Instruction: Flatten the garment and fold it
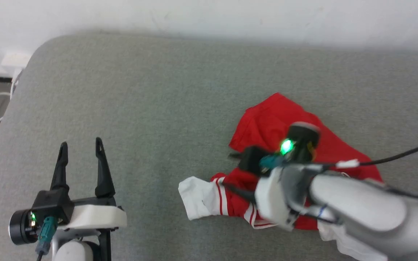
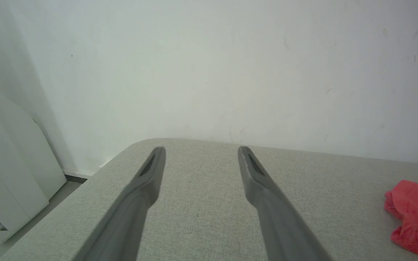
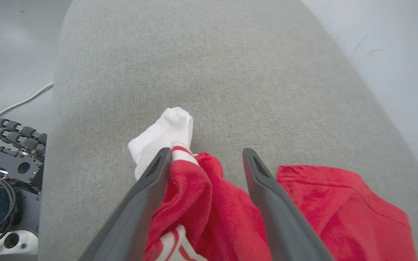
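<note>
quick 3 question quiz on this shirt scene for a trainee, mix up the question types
1. True or false: the garment lies flat and spread out on the grey cushion.
2. Which side's pincer is above the garment? A) left B) right C) both
3. Fill in: the sleeve sticking out toward the robot's left is mostly ____.
Key: 1 false, it is crumpled in a heap. 2 B, the right pincer, jaws open; the left pincer is open over bare cushion. 3 white.
</note>
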{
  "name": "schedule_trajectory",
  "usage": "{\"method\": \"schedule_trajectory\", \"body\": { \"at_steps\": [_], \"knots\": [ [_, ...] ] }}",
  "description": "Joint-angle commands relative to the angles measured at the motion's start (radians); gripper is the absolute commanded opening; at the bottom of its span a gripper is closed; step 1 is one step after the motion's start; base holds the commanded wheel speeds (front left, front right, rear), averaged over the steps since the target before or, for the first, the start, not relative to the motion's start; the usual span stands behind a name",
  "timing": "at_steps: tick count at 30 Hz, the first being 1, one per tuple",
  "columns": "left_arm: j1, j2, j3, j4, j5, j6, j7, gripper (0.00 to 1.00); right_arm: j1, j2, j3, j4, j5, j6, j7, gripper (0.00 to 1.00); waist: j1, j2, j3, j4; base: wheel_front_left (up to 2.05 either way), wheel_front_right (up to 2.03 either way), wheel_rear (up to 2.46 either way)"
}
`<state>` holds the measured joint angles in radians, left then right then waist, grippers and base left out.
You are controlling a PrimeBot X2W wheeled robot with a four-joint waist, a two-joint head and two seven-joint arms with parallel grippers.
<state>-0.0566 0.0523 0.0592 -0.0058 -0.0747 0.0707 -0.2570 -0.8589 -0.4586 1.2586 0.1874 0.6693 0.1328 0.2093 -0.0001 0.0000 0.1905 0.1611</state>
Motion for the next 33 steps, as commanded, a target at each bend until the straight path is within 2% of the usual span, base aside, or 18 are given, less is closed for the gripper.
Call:
{"method": "schedule_trajectory", "body": {
  "at_steps": [1, 4, 8, 12, 15, 19, 23, 29, 33],
  "knots": [
    [0.012, -0.002, 0.004, -0.002, 0.009, -0.005, -0.005, 1.0, -0.021, -0.021, -0.01, -0.005, 0.006, -0.002, -0.009, 1.0, 0.0001, 0.0, -0.056, -0.053, 0.0, 0.0, 0.0],
    [0.031, -0.002, 0.001, -0.009, 0.011, -0.006, -0.005, 1.0, -0.062, -0.089, -0.045, -0.019, 0.031, -0.002, -0.01, 1.0, 0.0001, 0.0, -0.071, -0.065, 0.0, 0.0, 0.0],
    [0.04, -0.002, -0.013, -0.013, 0.011, -0.006, -0.005, 1.0, -0.119, -0.168, -0.063, -0.021, 0.067, -0.002, 0.047, 1.0, 0.0001, 0.0, -0.076, -0.064, 0.0, 0.0, 0.0],
    [0.034, -0.002, -0.027, -0.019, 0.011, -0.006, -0.005, 1.0, -0.191, -0.236, -0.031, -0.009, 0.122, -0.002, 0.188, 1.0, 0.0001, 0.0, -0.06, -0.054, 0.0, 0.0, 0.0],
    [0.023, -0.002, -0.034, -0.02, 0.01, -0.009, -0.005, 1.0, -0.246, -0.26, 0.0, 0.009, 0.159, -0.002, 0.323, 1.0, 0.0001, 0.0, -0.04, -0.043, 0.0, 0.0, 0.0],
    [0.002, -0.002, -0.053, -0.022, 0.003, -0.007, -0.005, 1.0, -0.281, -0.245, 0.018, 0.042, 0.185, -0.002, 0.479, 1.0, 0.0001, 0.0, -0.003, -0.022, 0.0, 0.0, 0.0],
    [-0.027, -0.002, -0.07, -0.018, -0.011, -0.004, -0.005, 1.0, -0.249, -0.194, 0.021, 0.068, 0.151, -0.002, 0.576, 1.0, 0.0001, 0.0, 0.04, 0.003, 0.0, 0.0, 0.0],
    [-0.067, -0.002, -0.089, -0.012, -0.024, 0.001, -0.005, 1.0, -0.157, -0.119, 0.021, 0.171, 0.078, -0.002, 0.62, 1.0, 0.0001, 0.0, 0.098, 0.036, 0.0, 0.0, 0.0],
    [-0.081, -0.002, -0.092, -0.007, -0.023, 0.003, -0.005, 1.0, -0.071, -0.102, 0.022, 0.18, 0.034, -0.002, 0.656, 1.0, 0.0001, 0.0, 0.11, 0.046, 0.0, 0.0, 0.0]
  ]
}}
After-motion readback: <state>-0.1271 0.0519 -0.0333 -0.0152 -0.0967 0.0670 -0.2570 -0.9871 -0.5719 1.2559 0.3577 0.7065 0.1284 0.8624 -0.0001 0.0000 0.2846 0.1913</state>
